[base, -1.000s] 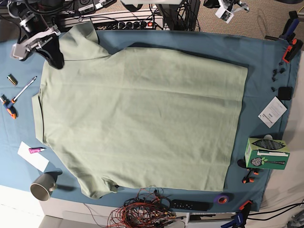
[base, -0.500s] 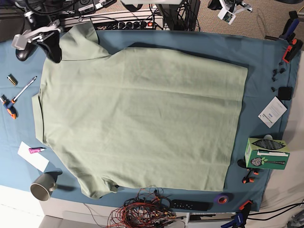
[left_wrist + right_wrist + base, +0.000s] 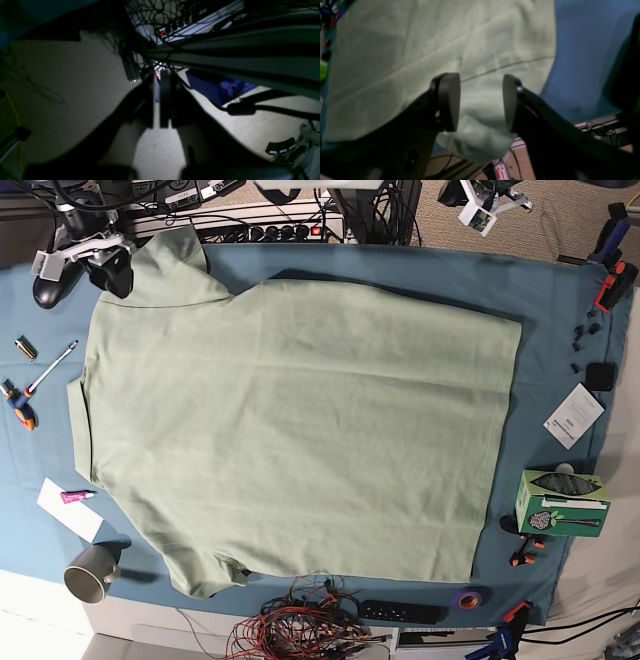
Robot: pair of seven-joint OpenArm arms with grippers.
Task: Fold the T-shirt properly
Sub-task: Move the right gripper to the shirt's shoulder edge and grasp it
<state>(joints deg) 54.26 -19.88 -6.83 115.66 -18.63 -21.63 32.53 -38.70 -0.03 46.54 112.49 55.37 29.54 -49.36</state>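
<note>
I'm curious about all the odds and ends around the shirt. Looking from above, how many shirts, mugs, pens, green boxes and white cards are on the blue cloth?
Shirt: 1
Mug: 1
Pen: 1
Green box: 1
White cards: 2, one by the shirt's hem side, one near the mug
Total: 6

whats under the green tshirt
The T-shirt lies flat on the teal-blue table cloth, which shows all round it. Whatever else might lie beneath the fabric is covered.
</note>
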